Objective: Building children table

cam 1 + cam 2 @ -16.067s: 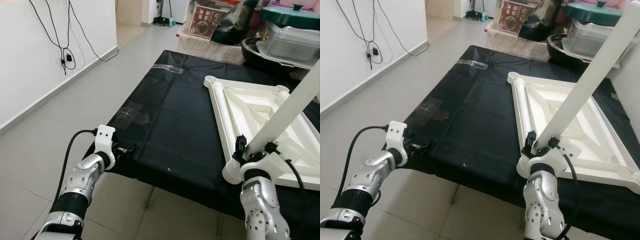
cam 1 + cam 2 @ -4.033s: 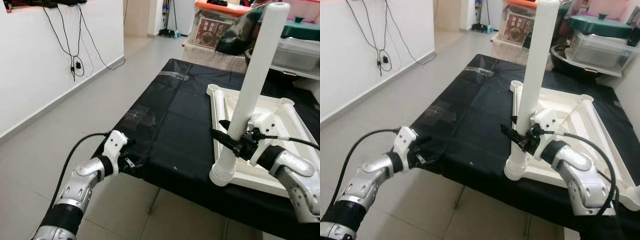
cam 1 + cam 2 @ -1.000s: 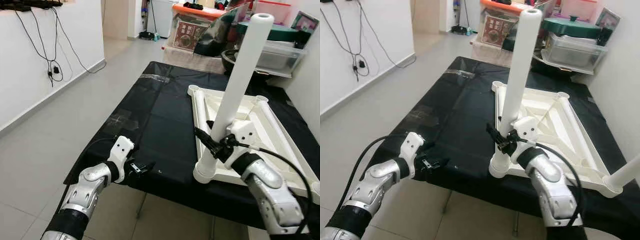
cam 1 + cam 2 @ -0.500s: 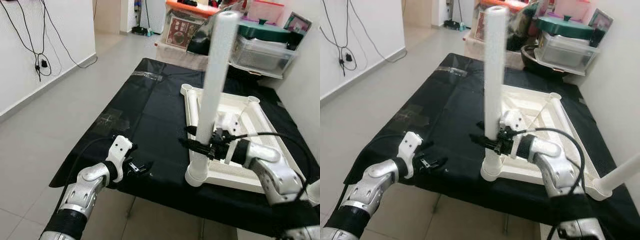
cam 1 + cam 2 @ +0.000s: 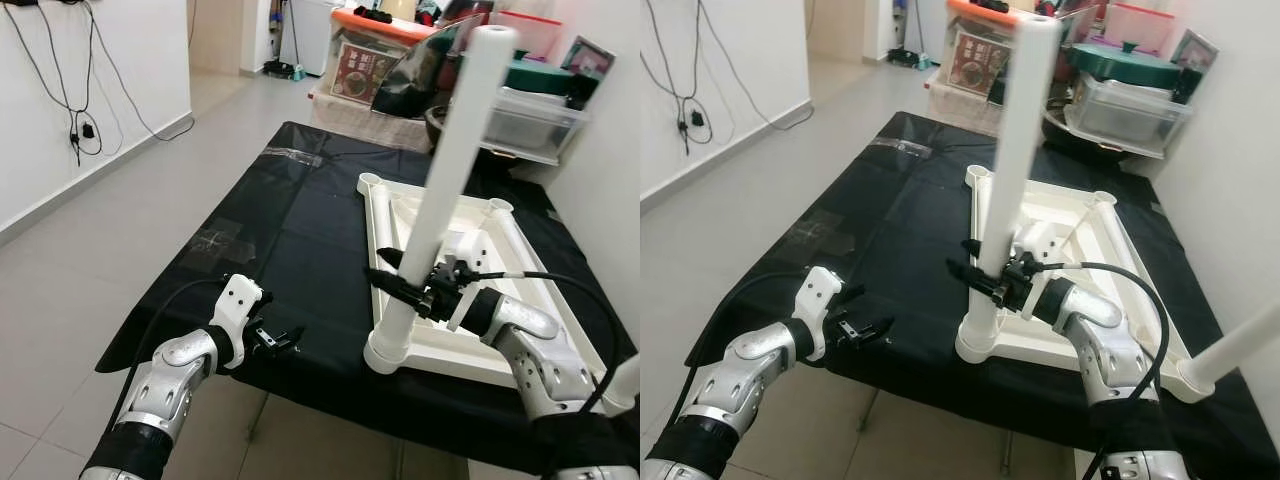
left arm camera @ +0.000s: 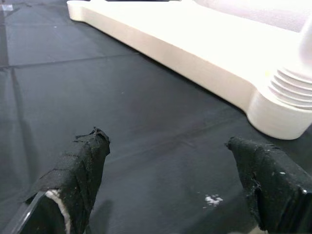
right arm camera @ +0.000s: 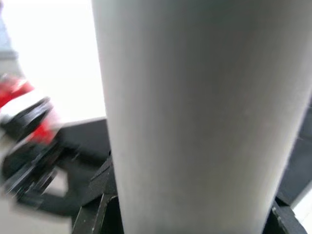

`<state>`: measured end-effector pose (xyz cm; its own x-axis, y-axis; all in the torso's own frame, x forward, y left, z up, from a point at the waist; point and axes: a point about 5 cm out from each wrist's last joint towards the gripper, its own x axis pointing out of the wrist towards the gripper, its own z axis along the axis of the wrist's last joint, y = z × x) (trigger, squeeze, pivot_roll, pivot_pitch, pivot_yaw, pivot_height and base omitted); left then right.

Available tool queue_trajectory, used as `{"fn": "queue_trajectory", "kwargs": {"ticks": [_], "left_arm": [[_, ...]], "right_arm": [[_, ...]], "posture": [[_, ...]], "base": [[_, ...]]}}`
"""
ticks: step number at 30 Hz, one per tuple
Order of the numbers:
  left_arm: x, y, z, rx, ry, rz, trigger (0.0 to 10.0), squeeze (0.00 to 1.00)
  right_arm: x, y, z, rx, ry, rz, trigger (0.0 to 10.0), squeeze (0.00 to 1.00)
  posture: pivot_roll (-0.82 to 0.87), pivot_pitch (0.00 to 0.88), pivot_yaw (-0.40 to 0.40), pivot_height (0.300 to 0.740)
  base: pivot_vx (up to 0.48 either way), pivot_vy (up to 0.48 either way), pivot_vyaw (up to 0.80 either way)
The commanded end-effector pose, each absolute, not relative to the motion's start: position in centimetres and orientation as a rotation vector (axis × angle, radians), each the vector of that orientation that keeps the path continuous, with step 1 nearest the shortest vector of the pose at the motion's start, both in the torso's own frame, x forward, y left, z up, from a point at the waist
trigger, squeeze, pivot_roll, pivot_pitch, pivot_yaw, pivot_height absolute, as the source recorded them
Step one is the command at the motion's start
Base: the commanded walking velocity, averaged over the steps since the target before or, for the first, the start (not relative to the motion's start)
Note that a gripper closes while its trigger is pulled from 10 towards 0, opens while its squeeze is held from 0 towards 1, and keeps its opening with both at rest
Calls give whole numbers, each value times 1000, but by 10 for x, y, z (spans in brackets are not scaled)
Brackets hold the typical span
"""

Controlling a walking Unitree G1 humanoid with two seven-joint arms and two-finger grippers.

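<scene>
Standing in the middle of the left eye view, a white table leg (image 5: 440, 200) rises from the near left corner socket of a white table top (image 5: 452, 290) that lies upside down on a black cloth (image 5: 290, 230). The leg leans a little toward the upper right of the frame, and its open end is near the top edge. The right gripper (image 5: 400, 285) is clenched around the lower part of this leg, one black finger on each side of it, just above the socket. In the right wrist view the leg (image 7: 195, 117) takes the middle of the frame, with the black fingers (image 7: 97, 195) at both sides of it near the bottom.

The left gripper (image 5: 278, 338) is in the lower left part of the left eye view, over the near edge of the black cloth, left of the corner socket and apart from it. Its fingers are spread and hold nothing. In the left wrist view the two fingers (image 6: 78, 170) are wide apart above the cloth (image 6: 122, 107), and the edge of the table top (image 6: 195, 63) crosses the upper right of the frame.

A second white leg (image 5: 1240, 350) shows at the right edge of the right eye view, by the near right corner of the table top. Boxes and a container with a green lid (image 5: 1135, 55) stand behind the cloth, at the upper right. Black cables (image 5: 70, 90) hang on the white wall in the upper left.
</scene>
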<state>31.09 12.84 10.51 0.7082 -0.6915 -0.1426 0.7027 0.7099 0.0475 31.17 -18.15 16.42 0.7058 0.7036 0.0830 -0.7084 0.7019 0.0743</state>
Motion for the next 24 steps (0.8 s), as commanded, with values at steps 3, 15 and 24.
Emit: {"fn": "queue_trajectory", "kwargs": {"ticks": [3, 15, 24], "left_arm": [[310, 124, 104, 87, 124, -787, 10000, 0], [315, 124, 106, 102, 125, -792, 10000, 0], [317, 124, 106, 109, 121, -778, 10000, 0]], "right_arm": [[307, -175, 124, 205, 114, 741, 0, 0], [297, -197, 112, 299, 161, -203, 0, 0], [278, -197, 137, 293, 46, -490, 0, 0]], "posture": [[180, 0, -168, 740], [154, 0, -132, 740], [144, 0, -121, 740]], "base": [[0, 0, 0], [0, 0, 0], [0, 0, 0]]}}
